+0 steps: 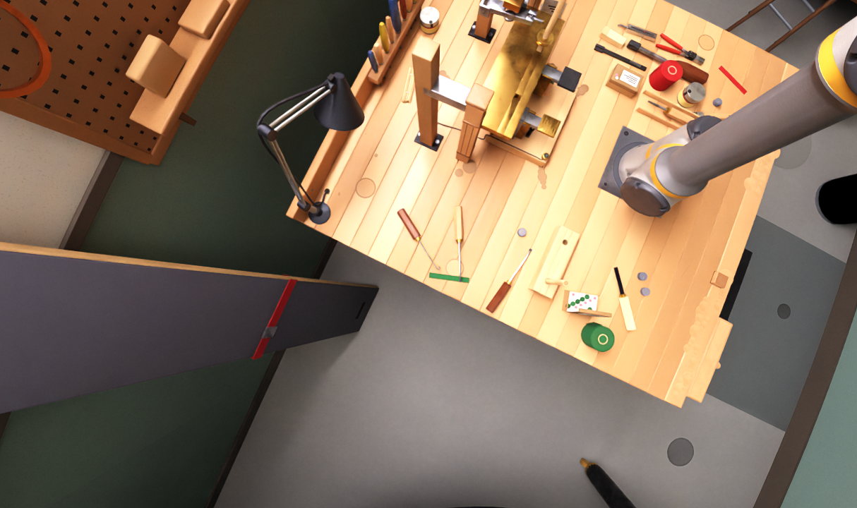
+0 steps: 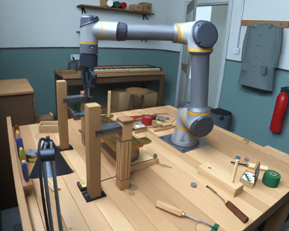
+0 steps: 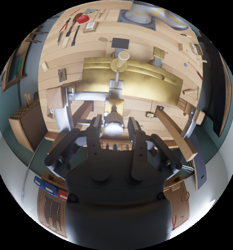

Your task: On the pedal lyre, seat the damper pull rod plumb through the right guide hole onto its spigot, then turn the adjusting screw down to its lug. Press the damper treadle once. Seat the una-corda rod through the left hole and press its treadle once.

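Note:
The adjusting screw (image 3: 113,123), a knurled metal knob, is partly hidden between my fingers at the far end of the pedal lyre (image 2: 119,139). My gripper (image 3: 114,127) is open and holds nothing; it hangs straight down over the screw, one finger on each side. One wooden pull rod (image 2: 109,102) stands upright through a guide hole in the brass plate (image 3: 133,81), seen from above as a pale round end (image 3: 122,57). A second wooden rod (image 2: 234,170) stands in a block (image 2: 220,179) near the bench's front right corner.
A small open box (image 2: 250,177) and a green roll (image 2: 271,178) sit beside the block. Chisels (image 2: 235,207) lie along the front edge. Two tall wooden posts (image 2: 92,149) hold the lyre's clamps, and a black desk lamp (image 2: 49,159) stands at the left. The arm's base (image 2: 187,139) is bolted mid-bench.

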